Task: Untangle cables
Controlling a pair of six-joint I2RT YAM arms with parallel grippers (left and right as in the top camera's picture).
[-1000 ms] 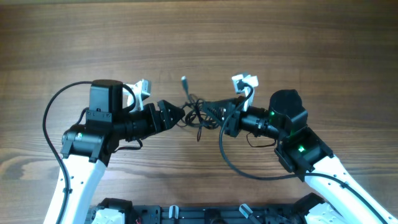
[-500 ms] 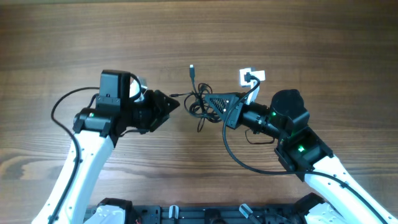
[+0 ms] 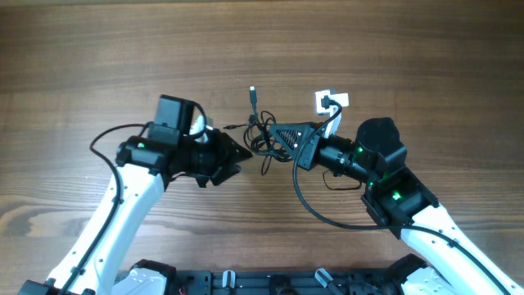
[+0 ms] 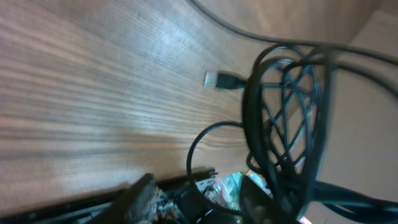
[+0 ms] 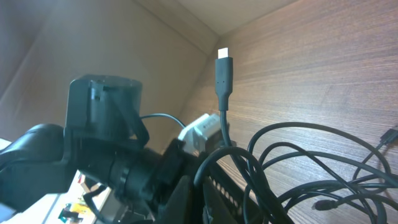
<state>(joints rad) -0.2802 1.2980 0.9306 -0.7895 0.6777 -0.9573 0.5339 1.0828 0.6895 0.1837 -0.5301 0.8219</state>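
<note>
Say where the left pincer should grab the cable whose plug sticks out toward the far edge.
Probably the straight stretch just behind that plug, approached from the left pincer side: it runs clear of the knot the right pincer holds, so only one cord gets caught.

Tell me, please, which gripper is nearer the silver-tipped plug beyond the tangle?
Right. The right gripper grips the cables just beside the plug; the left gripper sits farther off, at the tangle's near-left edge.

Tangled cables [image 3: 262, 141] held in the air by the right gripper, centre.
</note>
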